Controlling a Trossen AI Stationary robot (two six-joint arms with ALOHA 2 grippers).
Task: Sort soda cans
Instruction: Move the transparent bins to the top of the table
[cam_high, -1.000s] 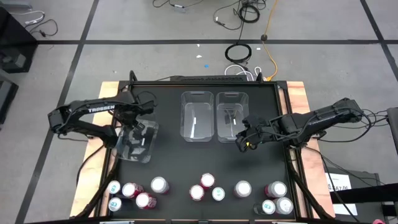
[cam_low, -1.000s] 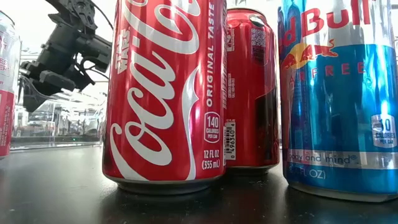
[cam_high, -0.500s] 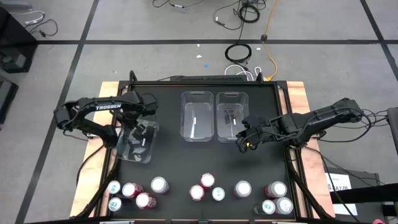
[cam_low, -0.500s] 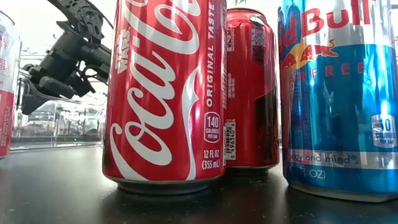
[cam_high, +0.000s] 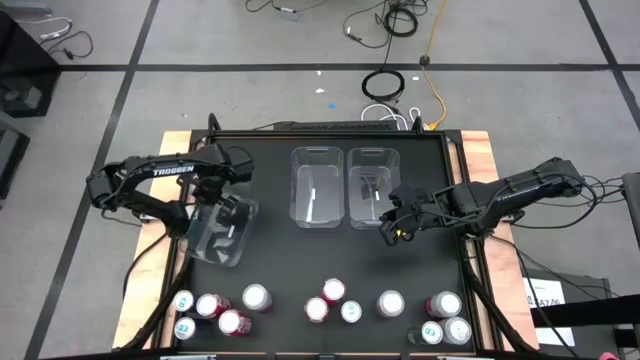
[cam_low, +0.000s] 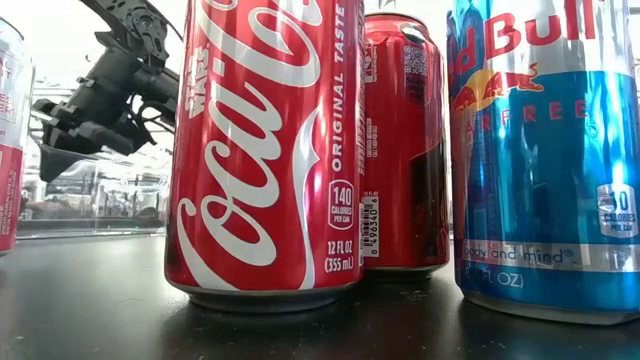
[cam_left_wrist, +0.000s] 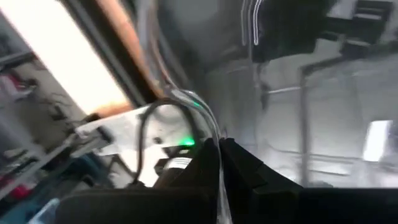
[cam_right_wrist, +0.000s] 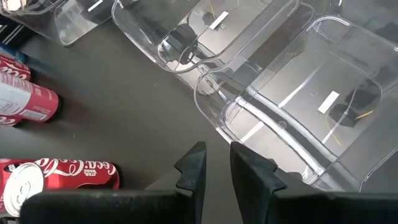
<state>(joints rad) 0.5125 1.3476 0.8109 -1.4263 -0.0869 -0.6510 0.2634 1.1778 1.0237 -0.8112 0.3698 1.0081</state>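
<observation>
Several soda cans stand along the near edge on their bases: a left cluster (cam_high: 212, 308), a middle group (cam_high: 332, 300) and a right cluster (cam_high: 443, 318). In the low view a red can (cam_low: 265, 150), a second red one (cam_low: 405, 140) and a blue one (cam_low: 545, 150) fill the foreground. My left gripper (cam_high: 226, 196) (cam_left_wrist: 217, 152) is shut on a clear bin (cam_high: 222, 232) at the table's left. My right gripper (cam_high: 390, 226) (cam_right_wrist: 217, 162) hovers near the right bin's near end with only a narrow gap between its fingers and touches nothing. My left gripper pinches the clear bin's thin wall at its far rim (cam_left_wrist: 208, 121) between the two fingers, coming from above and slanting down. The wall runs between the fingertips (cam_left_wrist: 239, 162). In the low view the bin (cam_low: 100, 200) has its base on the table.
Two more clear bins stand side by side at the table's middle, one (cam_high: 318, 187) left of the other (cam_high: 372, 185); the right wrist view shows both (cam_right_wrist: 298, 93). Red cans (cam_right_wrist: 25, 99) show beyond my right gripper. Bare black table (cam_high: 300, 260) lies between bins and cans.
My left gripper has shifted a little toward the table's right while staying shut on the clear bin. The bin has turned slightly on the table with it. My right arm and the cans have kept still.
</observation>
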